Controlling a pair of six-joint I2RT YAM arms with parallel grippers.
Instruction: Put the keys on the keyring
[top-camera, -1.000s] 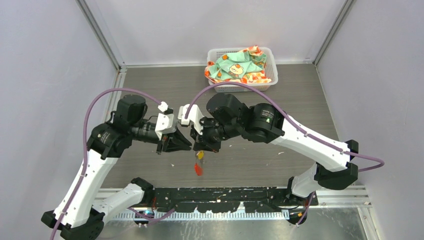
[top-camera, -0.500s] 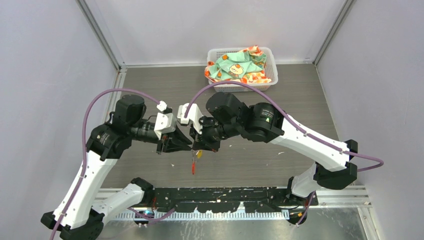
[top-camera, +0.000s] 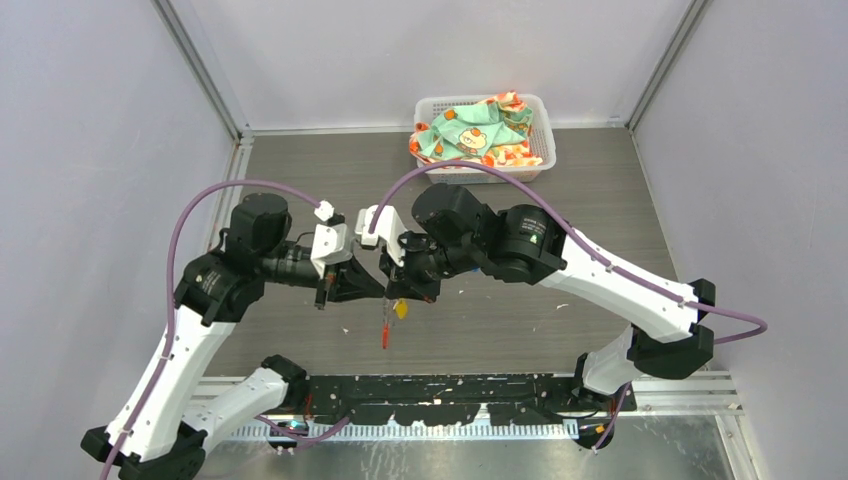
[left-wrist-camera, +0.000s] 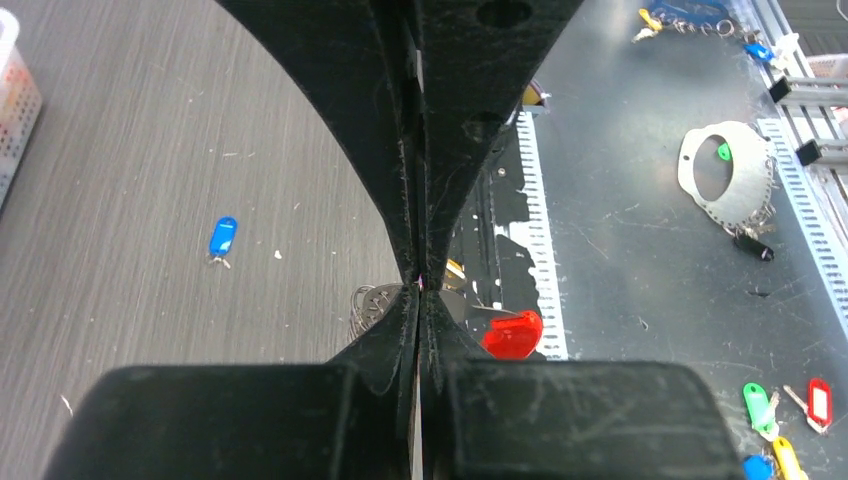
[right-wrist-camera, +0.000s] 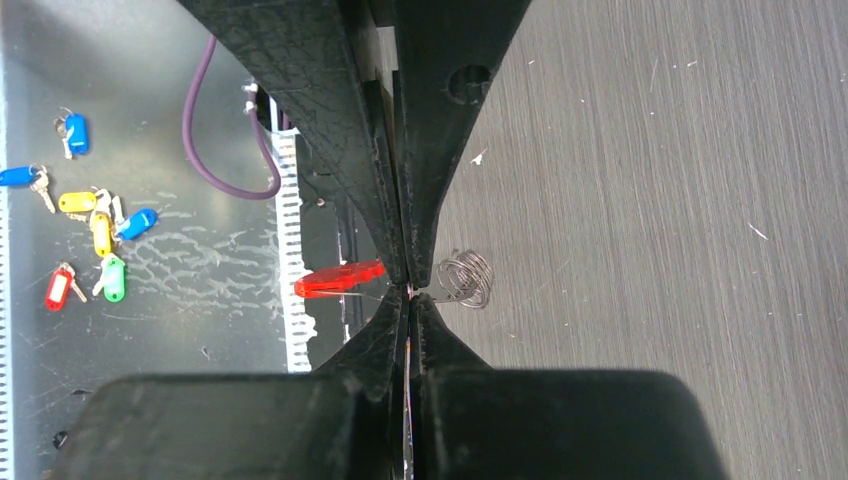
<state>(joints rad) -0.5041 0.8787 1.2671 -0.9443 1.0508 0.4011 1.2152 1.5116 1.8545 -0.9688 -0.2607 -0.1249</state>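
Red-tagged, one keyring (right-wrist-camera: 466, 277) is pinched by the left pincer (left-wrist-camera: 420, 285) and the right pincer (right-wrist-camera: 410, 290); one blue key (left-wrist-camera: 222, 237) is seen on the worktop (left-wrist-camera: 150, 150)

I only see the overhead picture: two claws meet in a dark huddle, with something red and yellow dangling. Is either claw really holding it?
Observer: In the right wrist view, the right gripper is shut on the keyring, its red tag to one side.
Visitor: And the left claw?
Observer: Its camera shows the left gripper shut too, tips at the keyring; whether it grips I cannot tell.
Visitor: Any other key around?
Observer: A blue-tagged key lies on the wooden table, in the left wrist view.
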